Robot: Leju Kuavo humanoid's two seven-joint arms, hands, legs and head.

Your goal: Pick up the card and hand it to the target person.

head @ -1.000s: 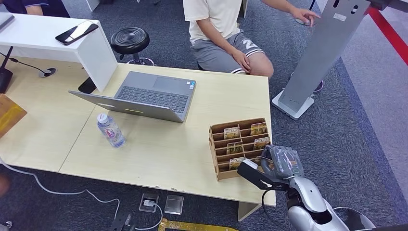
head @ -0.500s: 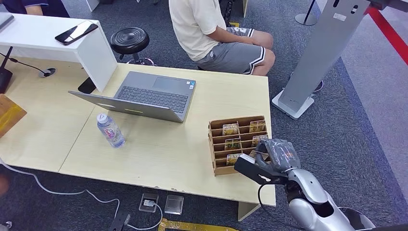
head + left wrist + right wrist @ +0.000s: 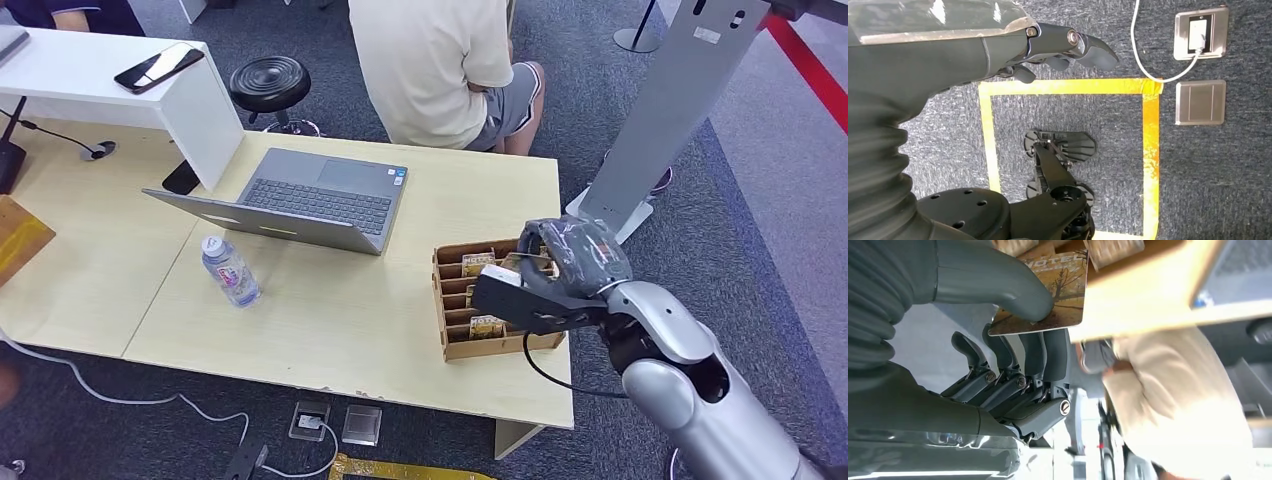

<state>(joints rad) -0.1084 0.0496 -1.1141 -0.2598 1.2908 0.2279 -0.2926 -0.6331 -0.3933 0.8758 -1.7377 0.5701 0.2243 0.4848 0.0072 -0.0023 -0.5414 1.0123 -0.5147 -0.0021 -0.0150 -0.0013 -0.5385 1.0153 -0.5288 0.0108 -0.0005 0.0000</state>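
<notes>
My right hand point(image 3: 568, 268) hovers over the wooden card rack point(image 3: 458, 345) at the table's right end. In the right wrist view this hand point(image 3: 1013, 370) pinches a brown printed card point(image 3: 1055, 300) between its thumb point(image 3: 998, 282) and its fingers, lifted just off the rack. More cards point(image 3: 478, 266) stand in the rack's slots. A person in a cream shirt point(image 3: 430, 60) and grey shorts sits at the far side of the table, back turned to me. My left hand point(image 3: 1058, 47) hangs over the floor with nothing in it, its fingers loosely extended.
An open grey laptop point(image 3: 300, 200) and a water bottle point(image 3: 230, 270) stand on the light wooden table point(image 3: 350, 320). A grey kiosk stand point(image 3: 665, 110) rises right of the table. A black stool point(image 3: 270, 85) and a white shelf with a phone point(image 3: 160, 66) are at the back left.
My right hand has risen and moved farther over the rack, bringing a card up with it. The person has turned from facing me to showing their back.
</notes>
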